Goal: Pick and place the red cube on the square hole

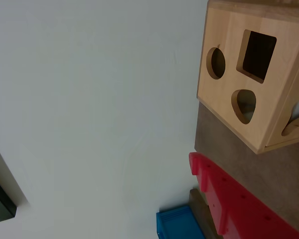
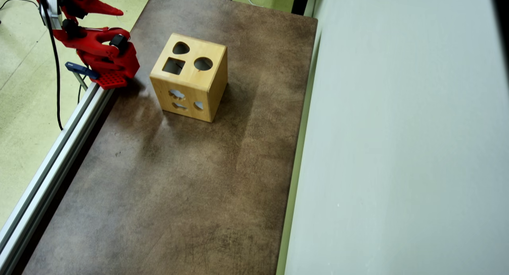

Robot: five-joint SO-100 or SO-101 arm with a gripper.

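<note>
Wooden box's square hole (image 2: 173, 66) lies right of the tool (image 2: 113, 8), whose state is unclear.

Even, soft light fills both views. The light wooden shape-sorter box (image 2: 191, 78) casts a faint shadow rightward on the brown tabletop (image 2: 179, 187). The wrist view looks slightly soft, perhaps tilted.
</note>
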